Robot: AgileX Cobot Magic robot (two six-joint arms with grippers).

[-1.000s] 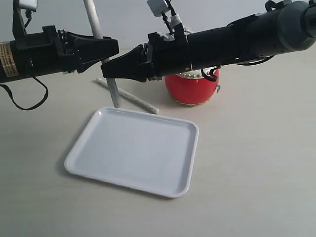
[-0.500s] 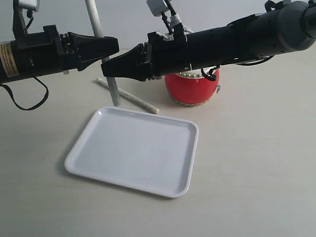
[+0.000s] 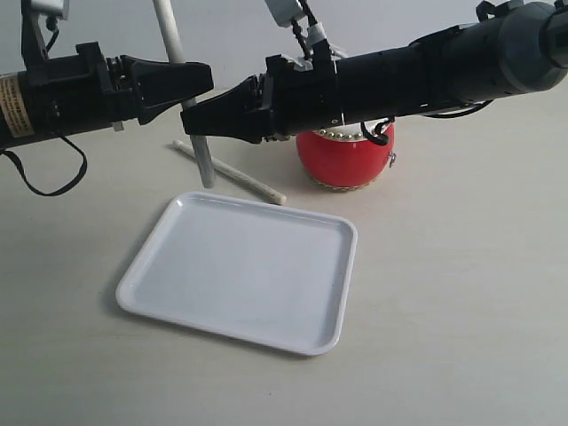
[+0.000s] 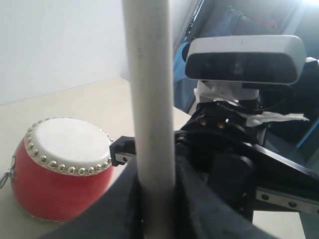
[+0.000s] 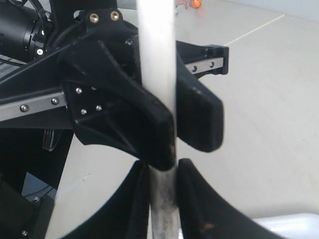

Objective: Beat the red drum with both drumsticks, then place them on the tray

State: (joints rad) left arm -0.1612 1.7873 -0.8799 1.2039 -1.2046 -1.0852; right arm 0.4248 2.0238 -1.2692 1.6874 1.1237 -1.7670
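One drumstick (image 3: 203, 164) stands nearly upright, its lower end well above the table behind the tray (image 3: 240, 266). My left gripper (image 3: 202, 84) is shut on its upper part; the stick (image 4: 149, 99) fills the jaws of that gripper (image 4: 157, 174). My right gripper (image 3: 188, 118) reaches across from the right and is shut on the same stick (image 5: 156, 50) just below, with its jaws (image 5: 163, 172) tight against both sides. The second drumstick (image 3: 235, 174) lies flat on the table behind the tray. The red drum (image 3: 344, 160) stands behind the right arm and shows cream-topped in the left wrist view (image 4: 55, 174).
The white tray is flat on the table in front of both grippers, with nothing on it. The right arm (image 3: 417, 75) stretches over the drum's top. Bare table lies to the right of the tray and along its front.
The right gripper has not moved. The stick's lower end sits a touch higher. The left arm has risen slightly; the tray, drum and lying stick have not moved.
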